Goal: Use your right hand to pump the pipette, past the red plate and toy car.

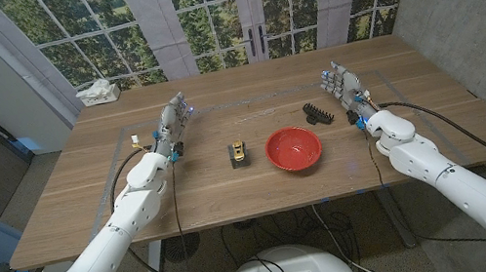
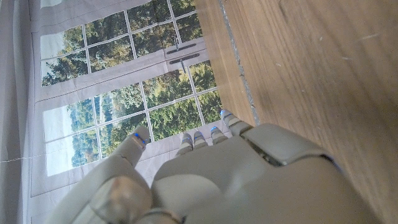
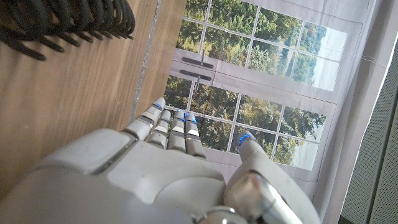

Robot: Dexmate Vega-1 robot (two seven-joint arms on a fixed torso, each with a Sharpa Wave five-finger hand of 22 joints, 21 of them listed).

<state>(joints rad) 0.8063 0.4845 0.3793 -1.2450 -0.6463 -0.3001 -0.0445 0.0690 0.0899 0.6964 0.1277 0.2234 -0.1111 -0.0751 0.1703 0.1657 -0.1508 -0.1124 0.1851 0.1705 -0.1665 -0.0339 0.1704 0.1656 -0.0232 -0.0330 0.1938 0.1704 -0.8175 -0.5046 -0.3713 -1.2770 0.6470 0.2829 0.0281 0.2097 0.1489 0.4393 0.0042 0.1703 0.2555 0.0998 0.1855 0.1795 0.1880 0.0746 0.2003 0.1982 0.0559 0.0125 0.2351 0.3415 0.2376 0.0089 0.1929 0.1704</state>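
Note:
The black ribbed pipette [image 1: 319, 112] lies on the wooden table [image 1: 233, 197], beyond the red plate [image 1: 294, 148] and to its right. Its curved teeth show close beside my right hand [image 3: 161, 174] in the right wrist view. A small yellow and black toy car [image 1: 239, 152] stands left of the plate. My right hand [image 1: 347, 94] stands just right of the pipette, apart from it, fingers stretched out and holding nothing. My left hand [image 1: 172, 128] stands at the table's left, fingers straight, with nothing in it; it is seen from behind as my left hand [image 2: 224, 180] in the left wrist view.
A small white and yellow object [image 1: 135, 139] lies left of my left hand. A tissue box [image 1: 98, 92] sits at the table's far left corner. Tape lines [image 1: 248, 104] mark a rectangle on the tabletop. Windows stand behind the table.

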